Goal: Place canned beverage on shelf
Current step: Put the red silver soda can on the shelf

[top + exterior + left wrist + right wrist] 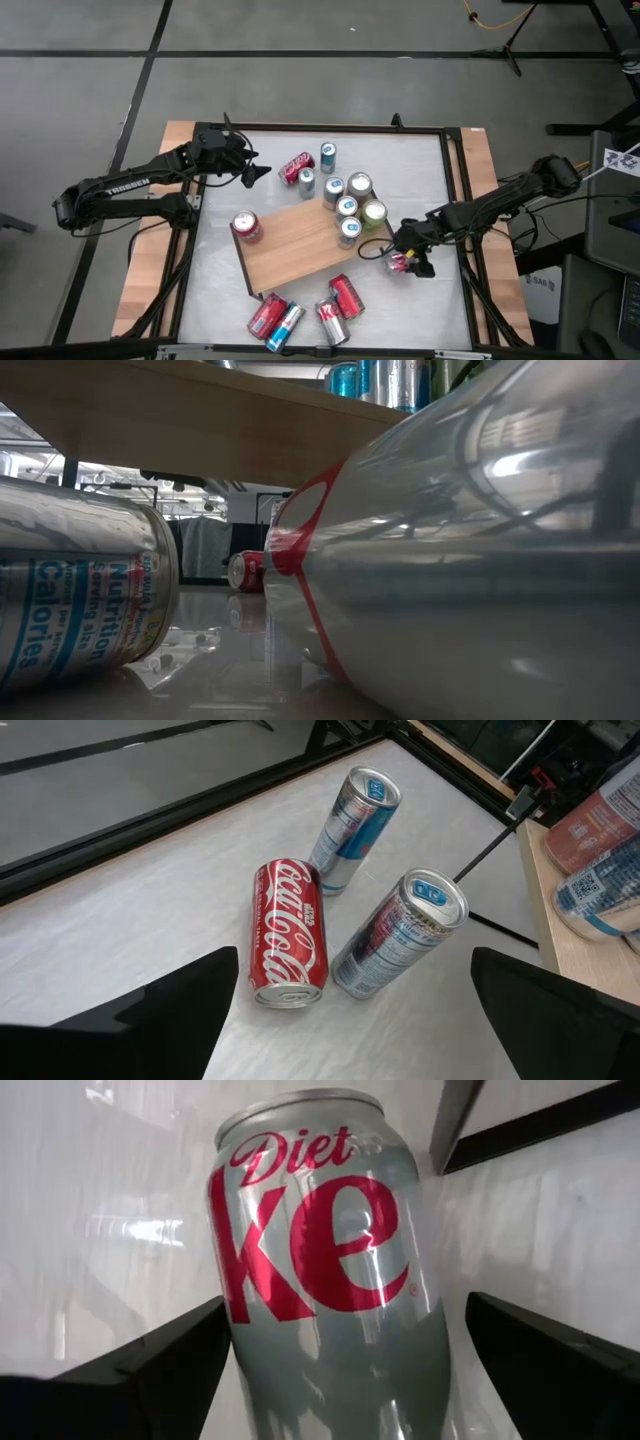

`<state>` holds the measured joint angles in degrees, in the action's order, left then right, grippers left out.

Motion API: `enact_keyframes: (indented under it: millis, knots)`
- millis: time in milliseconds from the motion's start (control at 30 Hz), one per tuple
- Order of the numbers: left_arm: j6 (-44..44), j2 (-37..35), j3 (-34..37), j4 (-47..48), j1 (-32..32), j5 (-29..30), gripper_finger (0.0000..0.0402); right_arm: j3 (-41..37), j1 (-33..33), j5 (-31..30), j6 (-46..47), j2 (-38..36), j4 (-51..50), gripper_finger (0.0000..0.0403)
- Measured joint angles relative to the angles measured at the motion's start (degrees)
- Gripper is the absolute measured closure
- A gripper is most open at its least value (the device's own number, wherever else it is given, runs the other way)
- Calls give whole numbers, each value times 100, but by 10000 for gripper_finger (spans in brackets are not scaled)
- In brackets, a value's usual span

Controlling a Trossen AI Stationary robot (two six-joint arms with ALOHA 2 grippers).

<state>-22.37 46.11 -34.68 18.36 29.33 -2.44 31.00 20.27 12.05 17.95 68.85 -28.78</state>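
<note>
The right pincer (340, 1370) is low over the table (420, 170) beside the shelf (300, 250), its two dark fingers (150, 1355) spread wide on either side of a silver can (325, 1260) marked "Diet" and "ke" in red; they flank it but do not look closed on it, so I judge the grasp is about to begin. Just beyond that pincer, five cans (352, 208) already stand at the near end of the shelf and a red one (246, 227) stands at its far corner, so part of the work looks done. Four more cans (305, 315) lie loose on the table. The left pincer (345, 1020) hovers wide open, holding nothing, over a red can (288, 932) reading "Coca-Cola" with two slim cans (400, 932) beside it, all still to be shelved
</note>
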Motion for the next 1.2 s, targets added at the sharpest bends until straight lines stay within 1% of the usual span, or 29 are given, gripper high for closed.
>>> enact_keyframes:
  millis: [367, 467, 633, 700, 833, 900, 1000, 1200]
  knots:
    - [0, 1, 0, 0, -1, 2, 7, 4, 2, 105, -69, 505, 34, 19]
    - [0, 2, 0, -2, -1, 2, 7, 4, 2, 103, -69, 515, 41, 40]
    - [0, 1, 1, 0, 1, 2, 7, 7, 2, 119, -74, 515, 40, 98]
    - [0, 0, 2, -2, 0, 2, 7, 7, 0, 187, -76, 517, 33, 113]
    - [0, 0, 2, 0, -1, 2, 7, 13, 0, 367, -39, 519, 43, 113]
    - [0, 0, 2, -1, 0, 2, 7, 82, 0, 441, -39, 526, -41, 105]
    - [0, 0, 2, 1, -1, 2, 7, 271, 0, 450, -135, 543, -358, 99]
    - [0, 1, 2, -1, 0, 2, 7, 644, 1, 446, -328, 547, -1091, 109]
